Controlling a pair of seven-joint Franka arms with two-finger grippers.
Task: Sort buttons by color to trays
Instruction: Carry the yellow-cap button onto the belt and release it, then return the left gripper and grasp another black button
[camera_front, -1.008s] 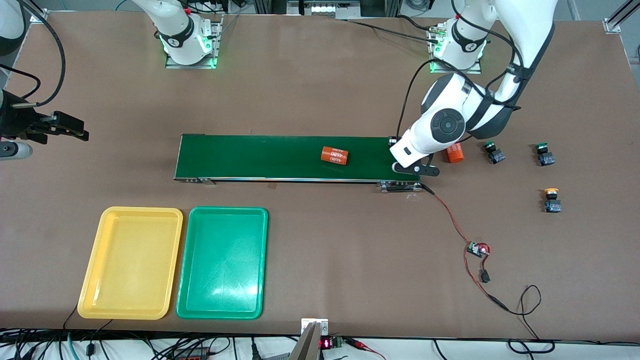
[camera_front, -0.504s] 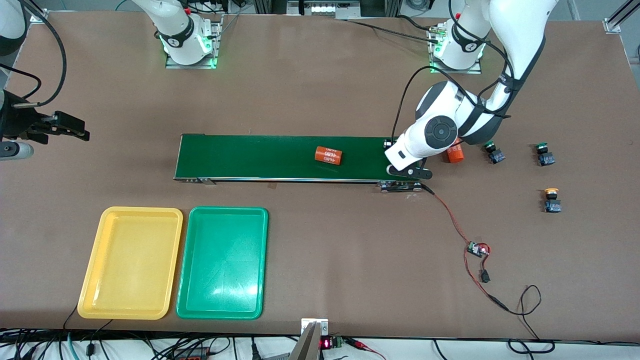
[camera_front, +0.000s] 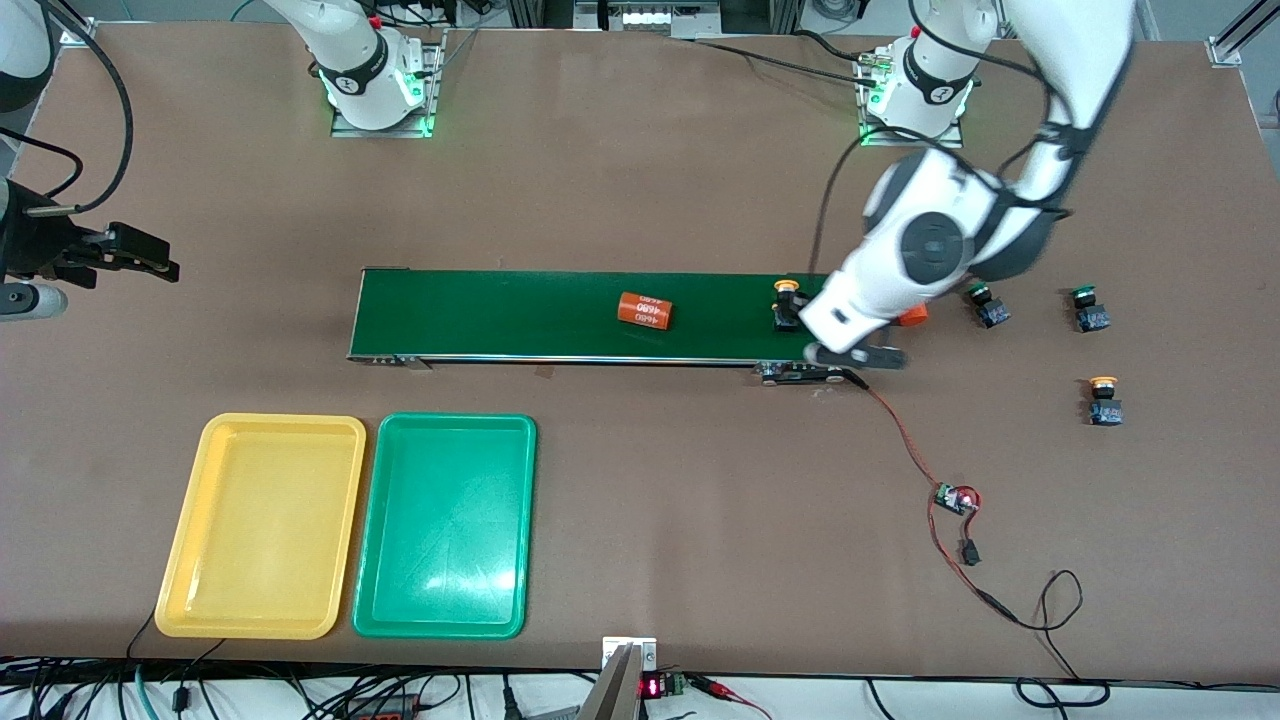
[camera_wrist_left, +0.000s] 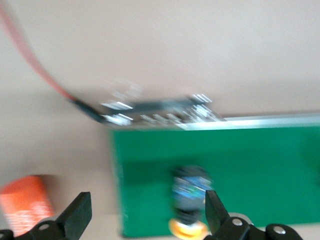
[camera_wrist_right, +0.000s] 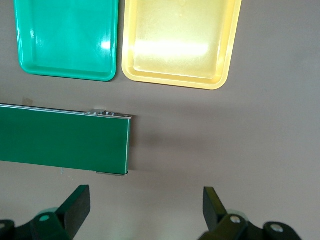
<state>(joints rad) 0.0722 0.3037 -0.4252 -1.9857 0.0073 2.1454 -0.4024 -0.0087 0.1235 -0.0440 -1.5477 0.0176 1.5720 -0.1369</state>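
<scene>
Our left gripper (camera_front: 855, 352) hangs with its fingers spread and nothing between them, over the conveyor belt's (camera_front: 500, 315) end toward the left arm, and the left wrist view shows a yellow-capped button (camera_wrist_left: 189, 207) sitting on the belt just below it, free of both fingers. Our right gripper (camera_wrist_right: 142, 212) is also spread wide and empty, waiting over bare table off the belt's end toward the right arm, with the yellow tray (camera_front: 262, 527) and the green tray (camera_front: 445, 525) side by side nearer to the front camera than the belt, both holding nothing. We judge the main risk to be at the belt's receiving end: an orange cylinder (camera_front: 645, 310) with white print lies on the belt midway along, and it could be mistaken for a yellow button and dropped in the yellow tray. The button on the belt looks tipped rather than upright, so it may roll or arrive in a pose that is hard to pinch. If the left arm swings off carelessly, its fingers could clip the button or nudge the second orange cylinder (camera_front: 911, 316) lying on the table just off the belt's end. Two green-capped buttons (camera_front: 989, 306) (camera_front: 1090, 310) and another yellow-capped button (camera_front: 1103, 400) wait on the table toward the left arm's end, and the red wire (camera_front: 905, 440) nearby could snag a low pass.
</scene>
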